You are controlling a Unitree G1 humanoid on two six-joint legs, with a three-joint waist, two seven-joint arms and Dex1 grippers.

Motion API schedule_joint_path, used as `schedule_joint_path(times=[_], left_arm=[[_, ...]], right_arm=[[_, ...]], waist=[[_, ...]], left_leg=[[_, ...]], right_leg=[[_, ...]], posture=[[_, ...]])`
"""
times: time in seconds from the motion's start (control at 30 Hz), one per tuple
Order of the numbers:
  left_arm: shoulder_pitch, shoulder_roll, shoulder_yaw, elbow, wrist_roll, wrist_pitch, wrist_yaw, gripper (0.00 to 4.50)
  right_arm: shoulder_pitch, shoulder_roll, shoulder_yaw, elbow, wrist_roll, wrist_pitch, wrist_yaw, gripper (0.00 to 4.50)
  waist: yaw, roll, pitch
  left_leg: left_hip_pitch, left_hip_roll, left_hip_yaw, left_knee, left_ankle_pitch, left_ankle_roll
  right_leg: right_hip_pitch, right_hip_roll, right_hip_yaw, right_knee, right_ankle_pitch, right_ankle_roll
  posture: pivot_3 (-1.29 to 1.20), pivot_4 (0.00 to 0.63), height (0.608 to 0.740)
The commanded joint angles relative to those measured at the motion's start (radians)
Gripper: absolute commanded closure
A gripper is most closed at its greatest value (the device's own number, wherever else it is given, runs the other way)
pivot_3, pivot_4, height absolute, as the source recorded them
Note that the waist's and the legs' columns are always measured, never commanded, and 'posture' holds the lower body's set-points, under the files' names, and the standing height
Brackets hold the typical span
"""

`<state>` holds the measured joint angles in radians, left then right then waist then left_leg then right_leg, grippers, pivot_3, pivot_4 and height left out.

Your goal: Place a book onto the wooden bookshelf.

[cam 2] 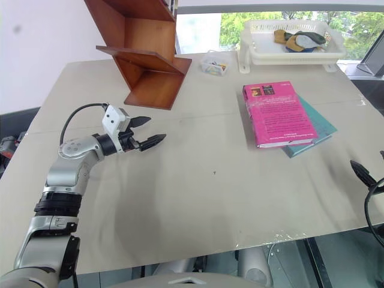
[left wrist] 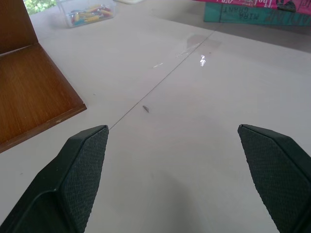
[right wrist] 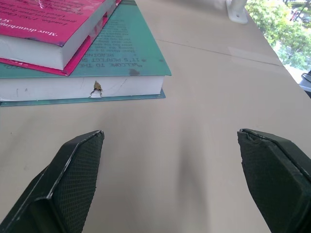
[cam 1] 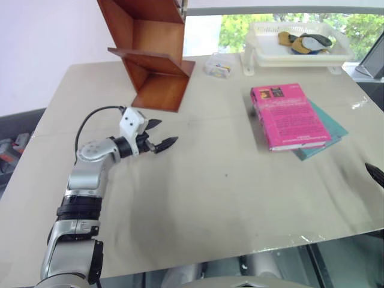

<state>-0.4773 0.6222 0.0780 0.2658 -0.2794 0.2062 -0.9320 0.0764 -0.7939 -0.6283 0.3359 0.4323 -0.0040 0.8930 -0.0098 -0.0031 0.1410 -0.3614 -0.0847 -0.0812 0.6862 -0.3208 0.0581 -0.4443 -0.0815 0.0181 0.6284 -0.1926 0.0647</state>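
step: approach, pink book (cam 1: 285, 116) untouched on teal book (cam 1: 329, 135) | i hold left gripper (cam 1: 159, 135) and right gripper (right wrist: 170, 179) spread wide, empty | next: grasp book, carry to wooden bookshelf (cam 1: 150, 54)

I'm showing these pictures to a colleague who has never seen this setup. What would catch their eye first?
Probably the bright pink book, lying flat on a thinner teal book toward the table's right side. Next, the reddish-brown wooden bookshelf of slanted panels at the far left of the table. In front of it the left gripper hangs open above bare tabletop, while the right gripper stands open near the books.
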Motion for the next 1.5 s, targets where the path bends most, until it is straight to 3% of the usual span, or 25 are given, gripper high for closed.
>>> schedule_joint_path(times=[0.03, 0.43, 0.8, 1.0, 1.23, 1.5], left_arm=[[0.005, 0.017, 0.027, -0.051, -0.018, 0.001, 0.002, 0.03], [0.078, 0.018, 0.062, -0.117, -0.031, 0.021, 0.037, 0.03], [0.143, 0.019, 0.088, -0.196, -0.052, 0.042, 0.077, 0.03], [0.149, 0.032, 0.111, -0.243, -0.104, 0.073, 0.04, 0.03], [0.141, 0.097, 0.152, -0.339, -0.261, 0.19, -0.077, 0.03], [0.198, 0.28, 0.242, -0.438, -0.341, 0.269, -0.198, 0.03]], right_arm=[[0.011, -0.029, -0.047, -0.007, 0.017, -0.018, 0.009, 0.0], [-0.015, -0.065, -0.038, 0.065, 0.005, -0.031, 0.031, 0.0], [-0.148, -0.1, 0.028, 0.16, -0.027, -0.039, 0.045, 0.0], [-0.411, -0.034, 0.056, 0.309, -0.015, 0.045, -0.136, 0.0], [-0.688, 0.083, 0.039, 0.475, 0.109, 0.238, -0.175, 0.0], [-0.873, 0.105, 0.049, 0.8, 0.08, 0.215, -0.247, 0.0]], waist=[[0.0, 0.0, 0.0], [0.0, 0.0, 0.0], [-0.001, 0.0, 0.0], [-0.01, 0.0, 0.0], [-0.004, 0.001, 0.0], [-0.011, 0.001, 0.001]], left_leg=[[0.0, 0.0, 0.0, 0.0, 0.0, 0.0], [0.0, 0.0, 0.0, 0.0, 0.0, 0.0], [0.0, 0.001, 0.0, 0.0, 0.0, 0.0], [0.0, 0.0, 0.002, 0.0, 0.0, 0.0], [-0.001, 0.002, 0.001, -0.001, 0.0, 0.0], [-0.002, 0.001, 0.0, -0.003, 0.0, 0.0]], right_leg=[[0.0, 0.0, 0.0, 0.0, 0.0, 0.0], [0.0, 0.0, 0.0, 0.0, 0.0, 0.0], [0.0, 0.0, 0.0, 0.0, 0.0, 0.0], [0.0, 0.0, 0.002, 0.0, 0.0, 0.0], [-0.001, 0.001, 0.003, -0.001, 0.001, -0.002], [-0.002, 0.0, -0.001, -0.003, 0.001, -0.002]], posture=[[0.0, 0.15, 0.74], [0.0, 0.15, 0.74], [0.0, 0.15, 0.74], [0.0, 0.15, 0.74], [0.0, 0.15, 0.74], [0.0, 0.15, 0.74]])
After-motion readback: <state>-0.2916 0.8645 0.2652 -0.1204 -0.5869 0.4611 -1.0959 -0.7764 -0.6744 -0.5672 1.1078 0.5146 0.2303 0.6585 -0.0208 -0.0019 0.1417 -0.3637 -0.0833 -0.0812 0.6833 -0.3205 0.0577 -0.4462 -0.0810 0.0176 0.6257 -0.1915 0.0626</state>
